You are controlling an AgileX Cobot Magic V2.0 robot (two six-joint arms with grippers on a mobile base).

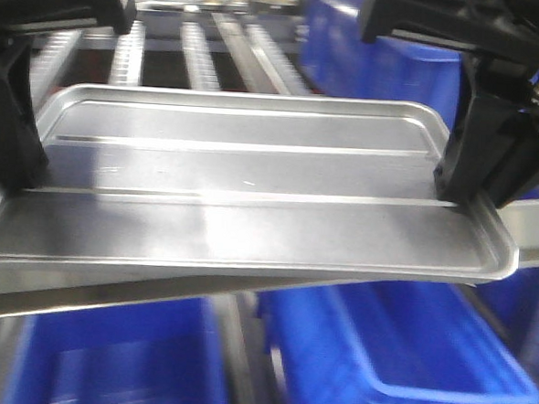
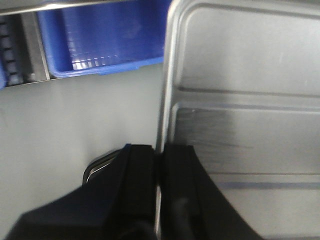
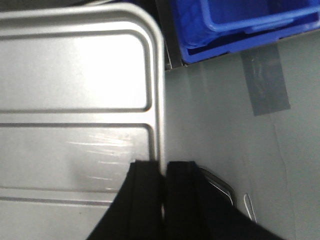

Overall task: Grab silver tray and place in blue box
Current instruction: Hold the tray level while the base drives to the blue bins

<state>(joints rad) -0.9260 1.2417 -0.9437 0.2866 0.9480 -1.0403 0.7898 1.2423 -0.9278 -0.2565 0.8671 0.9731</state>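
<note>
Jaws clamp silver tray (image 1: 252,192) by both end rims (blue box (image 1: 441,394) below)

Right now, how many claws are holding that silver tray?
2. The left gripper clamps the left rim of the silver tray; the right gripper clamps its right rim. No others show.

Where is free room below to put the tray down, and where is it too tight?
Free: the open blue box below the right half of the silver tray, and the bare grey surface beside each short edge. Crowded: both short edges, where the left end effector and right end effector clamp the rim.
</note>
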